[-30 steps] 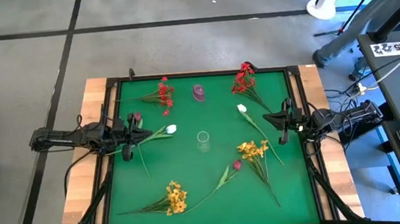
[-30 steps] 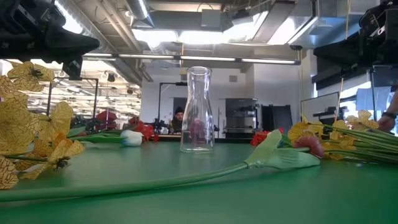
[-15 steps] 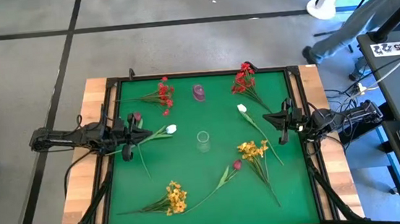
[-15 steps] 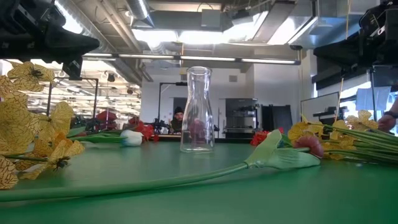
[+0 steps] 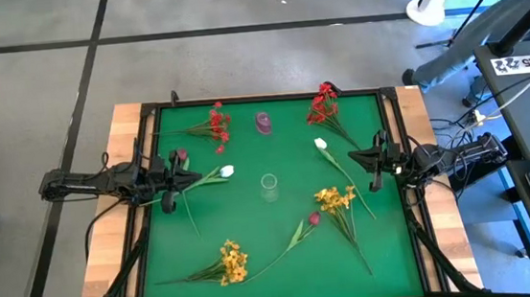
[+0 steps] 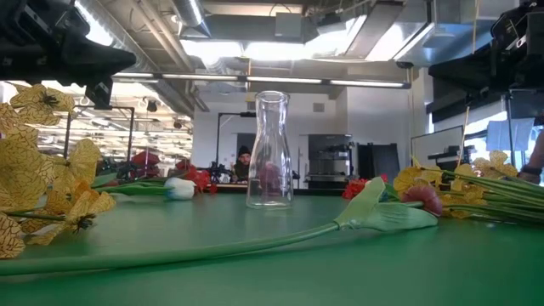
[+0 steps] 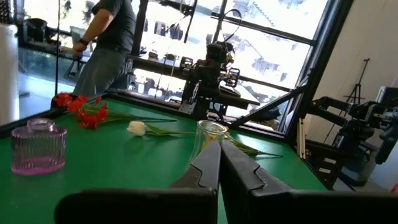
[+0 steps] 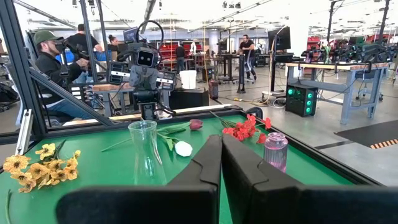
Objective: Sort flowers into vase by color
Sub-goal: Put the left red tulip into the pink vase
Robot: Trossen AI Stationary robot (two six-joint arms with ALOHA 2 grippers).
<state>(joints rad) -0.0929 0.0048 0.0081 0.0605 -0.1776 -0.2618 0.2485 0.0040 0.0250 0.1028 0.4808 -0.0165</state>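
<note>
Both jaws are pressed together, empty: left gripper (image 5: pixel 193 177) at the table's left edge, right gripper (image 5: pixel 355 159) at its right. Flowers (image 5: pixel 333 200) lie scattered around the clear vase (image 5: pixel 269 187). Thin stems could slip from a pinch.

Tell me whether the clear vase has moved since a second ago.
No. The clear vase stands at the same spot mid-mat, below the purple vase, as before.
</note>
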